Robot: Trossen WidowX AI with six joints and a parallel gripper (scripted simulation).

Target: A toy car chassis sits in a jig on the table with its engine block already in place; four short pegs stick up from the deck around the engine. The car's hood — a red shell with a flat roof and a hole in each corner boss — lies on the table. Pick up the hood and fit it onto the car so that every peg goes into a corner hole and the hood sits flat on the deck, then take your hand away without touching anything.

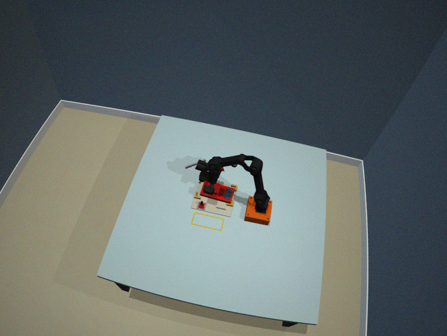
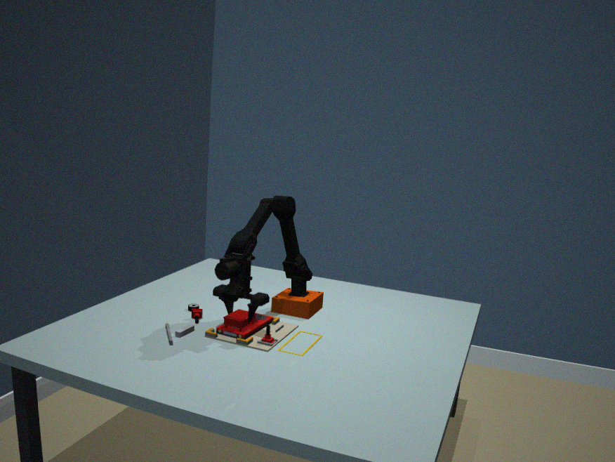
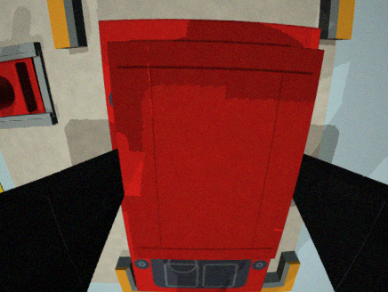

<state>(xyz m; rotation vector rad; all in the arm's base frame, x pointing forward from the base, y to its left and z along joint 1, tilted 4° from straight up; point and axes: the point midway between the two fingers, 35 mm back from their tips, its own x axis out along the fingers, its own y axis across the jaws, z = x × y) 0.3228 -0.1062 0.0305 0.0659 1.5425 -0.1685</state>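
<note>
My gripper (image 1: 208, 183) (image 2: 240, 312) (image 3: 208, 159) is shut on the red hood (image 1: 215, 187) (image 2: 242, 319) (image 3: 213, 130), one black finger on each long side. In the wrist view the hood covers most of the deck, so the pegs and engine are hidden. A strip of chassis shows on the left and far sides, and the grey end shows at the bottom. I cannot tell whether the hood touches the deck.
The jig's beige board (image 1: 209, 210) (image 2: 255, 344) also carries a small red part (image 1: 201, 206) (image 2: 268, 339) (image 3: 14, 94). A yellow outlined rectangle (image 1: 208, 215) (image 2: 289, 352) lies beside the board. The arm's orange base (image 1: 258, 213) (image 2: 297, 303) stands close by. A grey rod (image 2: 168, 333), a grey block (image 2: 184, 330) and a red-black piece (image 2: 195, 310) lie to the left.
</note>
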